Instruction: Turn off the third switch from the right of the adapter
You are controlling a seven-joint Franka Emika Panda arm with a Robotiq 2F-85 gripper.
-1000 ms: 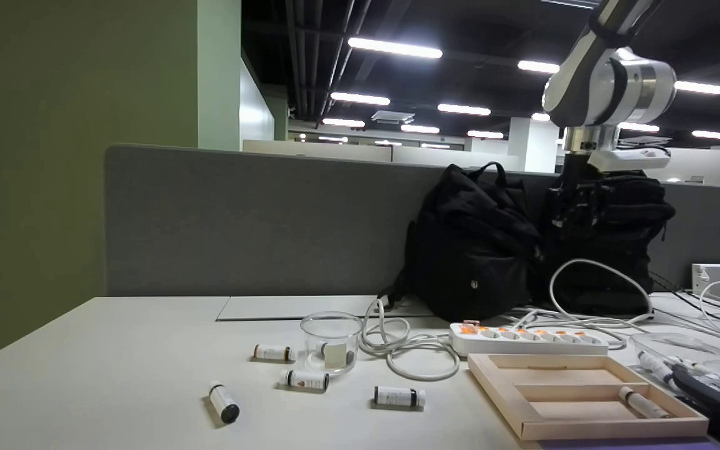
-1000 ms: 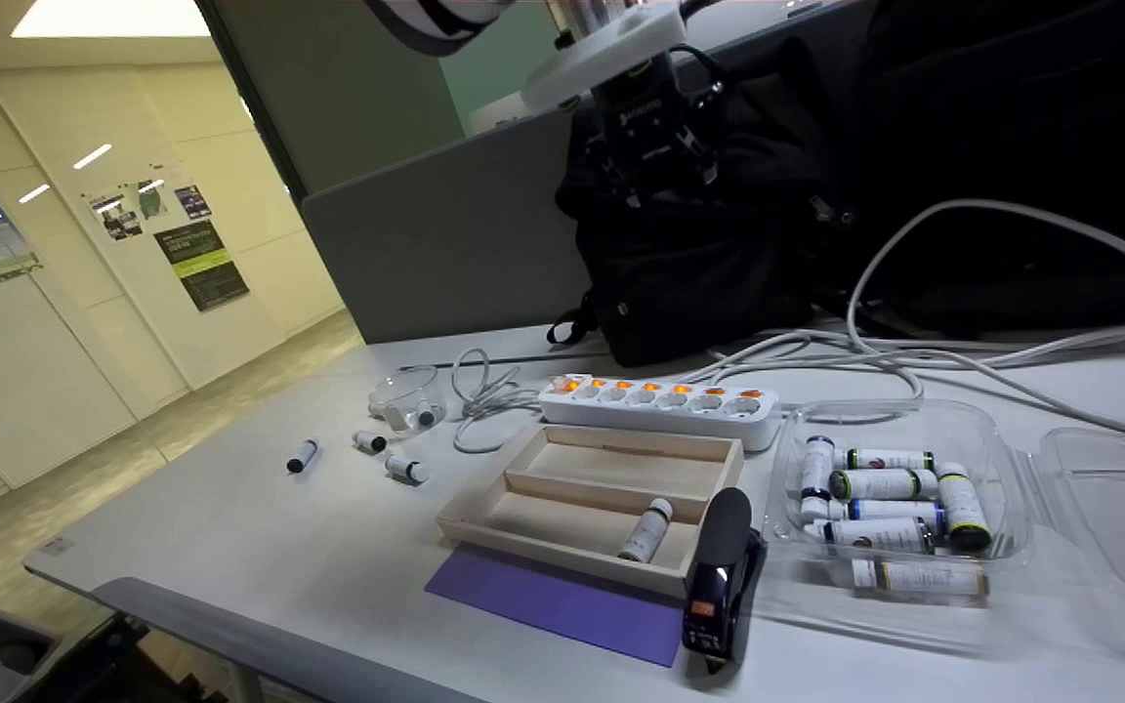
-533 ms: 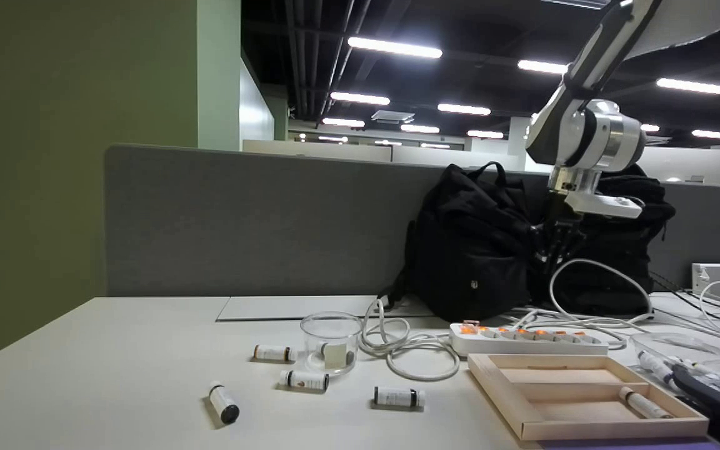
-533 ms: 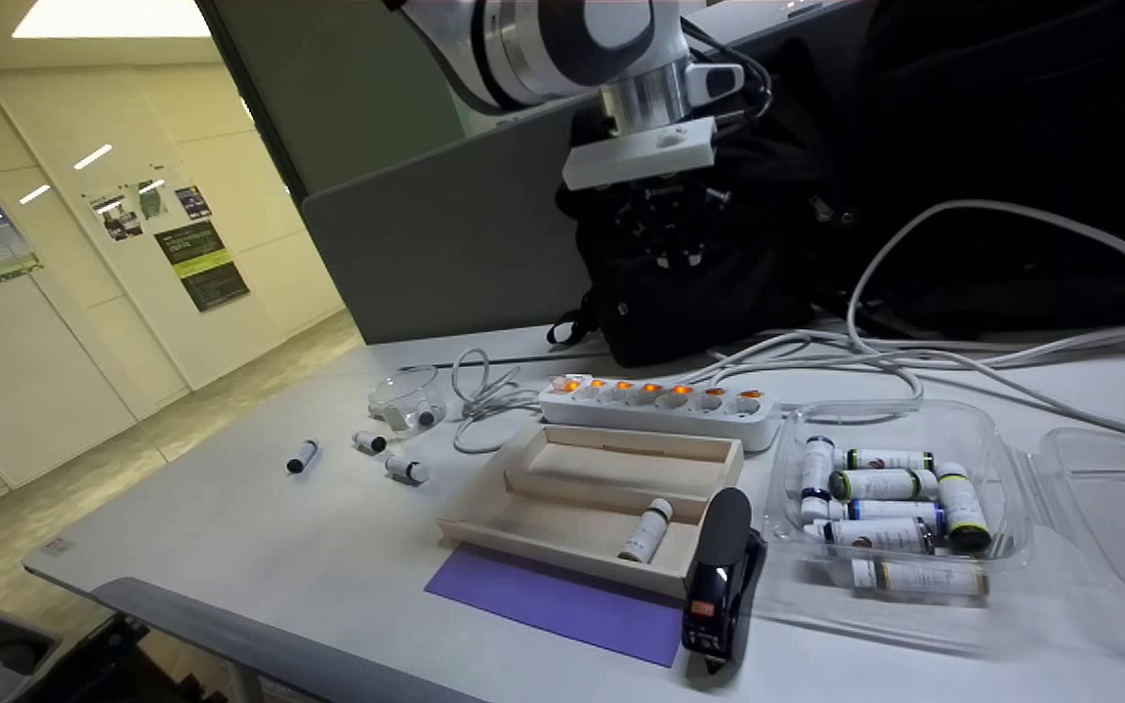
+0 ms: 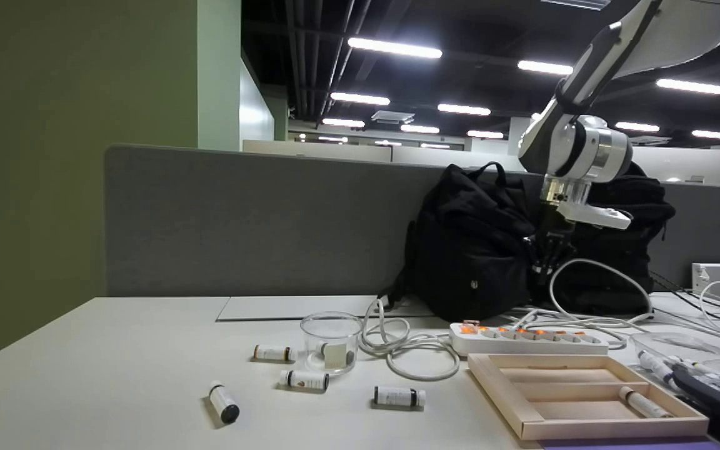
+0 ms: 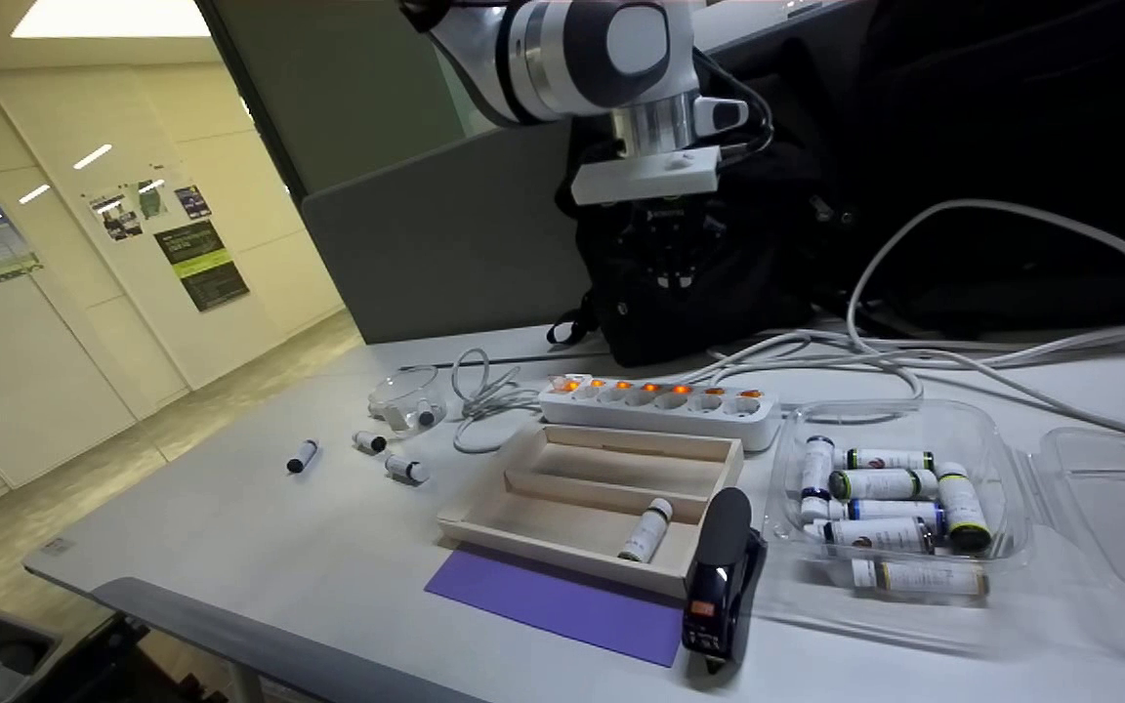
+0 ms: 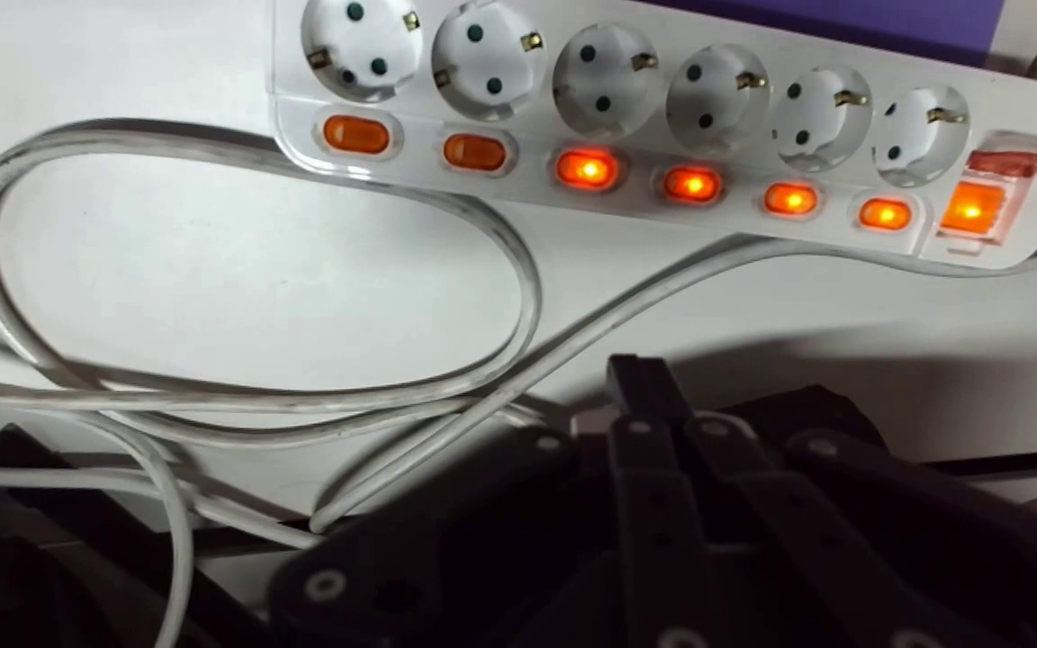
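Observation:
The adapter is a long white power strip lying on the desk, with a row of orange switches. Seen in an exterior view, its two rightmost switches are dark and the third from the right glows. The wrist view has the strip turned round, so that glowing switch comes third from the left; the others towards the right are lit too. My gripper is shut, its fingertips together with nothing between them. It hangs above and behind the strip, apart from it, in both exterior views.
White cables loop behind the strip. In front sits a wooden tray holding one bottle, with a black stapler-like object beside it. A clear box holds several bottles. Black backpacks stand behind.
My gripper has come down towards the desk, shifting left in an exterior view, and its spread fingers have come together. The strip and its lights look the same.

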